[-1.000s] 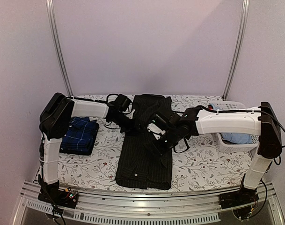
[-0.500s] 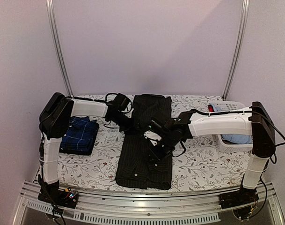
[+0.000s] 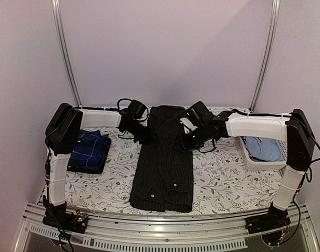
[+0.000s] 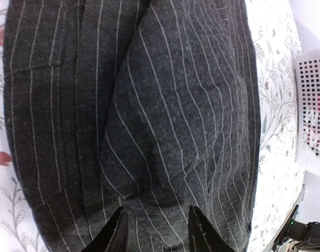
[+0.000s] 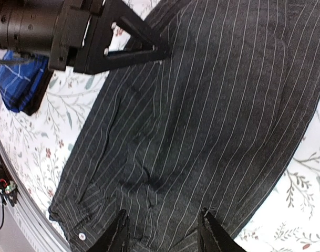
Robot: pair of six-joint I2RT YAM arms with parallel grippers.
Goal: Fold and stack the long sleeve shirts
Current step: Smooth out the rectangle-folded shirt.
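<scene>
The folded navy checked shirt (image 3: 90, 151) lies at the left. The left gripper (image 4: 157, 210) hovers half open and empty over the black pinstriped shirt (image 3: 162, 173), a narrow mid-table strip running near to far. The right gripper (image 5: 164, 211), also parted and empty, was 1 second ago lower over the shirt's middle.

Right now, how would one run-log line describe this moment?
black pinstriped shirt: narrow strip, centre | navy checked shirt: folded, left | left end effector: open over black pinstriped shirt | right end effector: open over same shirt
</scene>
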